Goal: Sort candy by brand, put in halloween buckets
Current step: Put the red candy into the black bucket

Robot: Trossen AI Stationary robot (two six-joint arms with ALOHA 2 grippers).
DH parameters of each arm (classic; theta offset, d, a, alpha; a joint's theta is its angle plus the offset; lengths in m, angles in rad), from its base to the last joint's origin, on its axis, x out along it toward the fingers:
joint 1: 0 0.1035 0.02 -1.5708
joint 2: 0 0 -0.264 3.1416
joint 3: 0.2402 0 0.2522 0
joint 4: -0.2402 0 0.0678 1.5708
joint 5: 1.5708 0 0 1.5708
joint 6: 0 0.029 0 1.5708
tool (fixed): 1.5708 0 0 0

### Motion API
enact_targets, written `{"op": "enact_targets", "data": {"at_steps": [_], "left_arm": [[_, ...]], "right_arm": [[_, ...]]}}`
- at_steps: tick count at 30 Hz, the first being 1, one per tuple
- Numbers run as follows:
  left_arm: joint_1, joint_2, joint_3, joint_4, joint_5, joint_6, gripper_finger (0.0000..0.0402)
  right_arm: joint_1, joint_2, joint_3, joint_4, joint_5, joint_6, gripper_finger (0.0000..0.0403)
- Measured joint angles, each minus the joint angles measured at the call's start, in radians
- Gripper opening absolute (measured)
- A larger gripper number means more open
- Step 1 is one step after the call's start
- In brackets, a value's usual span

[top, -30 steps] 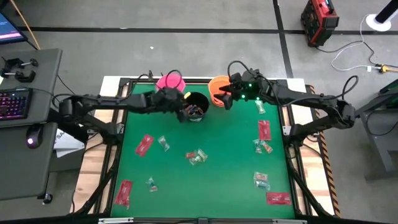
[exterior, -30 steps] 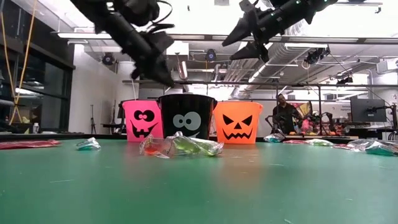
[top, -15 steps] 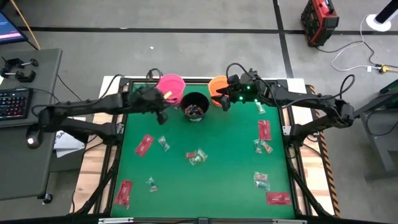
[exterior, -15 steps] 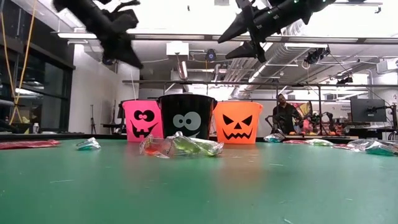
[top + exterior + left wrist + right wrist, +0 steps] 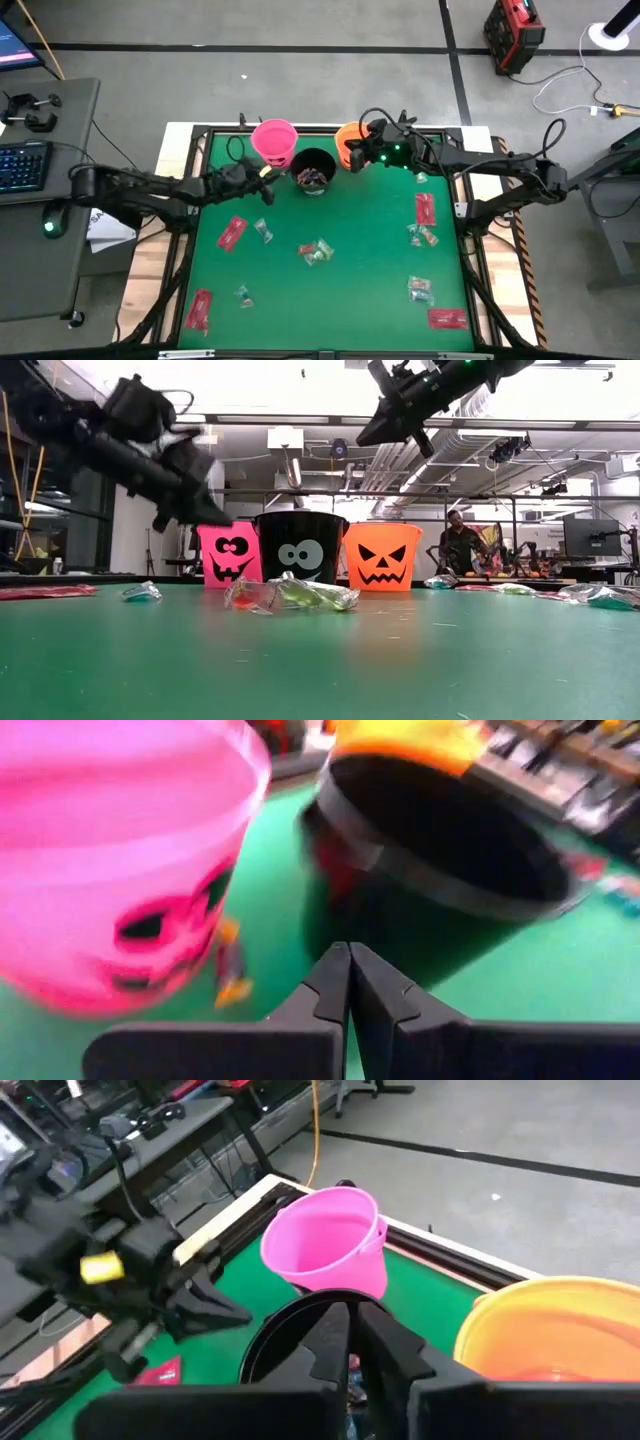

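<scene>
Withdrawn left pincer (image 5: 262, 186) faces round plastic buckets (image 5: 275, 140).

The counter (image 5: 340, 290) is covered in plain green. Three buckets stand at its far edge: a pink bucket (image 5: 229, 555) with a black grinning face, a black bucket (image 5: 300, 547) with pale round eyes and a crooked mouth, and an orange bucket (image 5: 383, 557) with a black jack-o'-lantern face. Flat red packets (image 5: 231, 232) and clear, green-tinted wrapped sweets (image 5: 317, 251) lie scattered about. Both arms are dark.
</scene>
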Motion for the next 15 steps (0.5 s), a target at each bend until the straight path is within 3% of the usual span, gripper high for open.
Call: {"op": "enact_targets", "data": {"at_steps": [6,15], "left_arm": [[-0.023,0.192,0.032,0.080,-0.145,-0.010,0.0000],[-0.026,0.448,0.180,0.116,-0.339,0.017,0.0000]], "right_arm": [[-0.012,0.000,0.000,0.029,0.026,-0.004,0.0005],[-0.040,0.000,0.000,0.051,0.025,0.000,0.0001]]}}
